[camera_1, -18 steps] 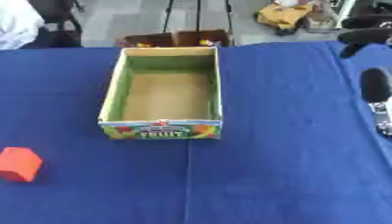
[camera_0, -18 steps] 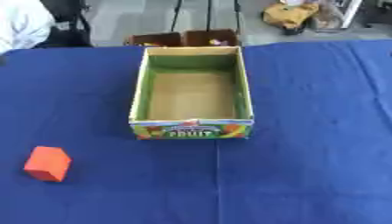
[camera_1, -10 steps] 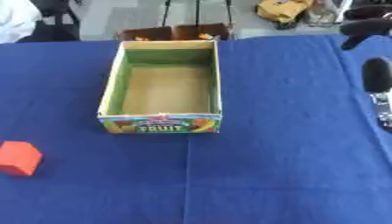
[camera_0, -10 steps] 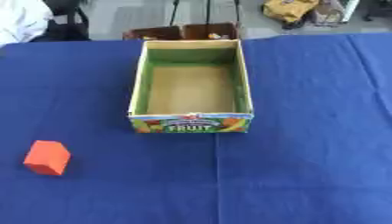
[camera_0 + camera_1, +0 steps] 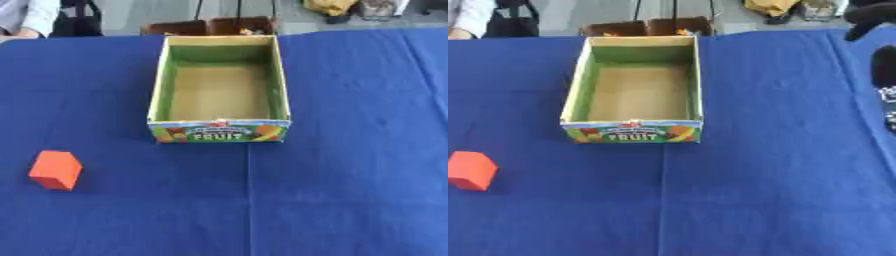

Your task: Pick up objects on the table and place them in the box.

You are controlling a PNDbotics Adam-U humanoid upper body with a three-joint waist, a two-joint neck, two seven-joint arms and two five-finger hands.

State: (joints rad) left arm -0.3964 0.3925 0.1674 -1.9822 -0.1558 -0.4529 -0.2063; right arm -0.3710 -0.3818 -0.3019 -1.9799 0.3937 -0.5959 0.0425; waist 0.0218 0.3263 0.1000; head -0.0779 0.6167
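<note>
1. My right hand (image 5: 883,70) shows only at the right edge, high up; I cannot tell its fingers' state. My left hand is out of view.
2. The block (image 5: 56,170) lies far left, well away from the box (image 5: 219,131), so my left arm looks nearer.

A cardboard box (image 5: 219,85) sits open-topped on the blue cloth — green inner walls, bare brown floor, a fruit print with the word FRUIT on its near face. Nothing shows inside it. An orange block (image 5: 56,170) lies well apart, toward the near left — no fingers anywhere near it.
</note>
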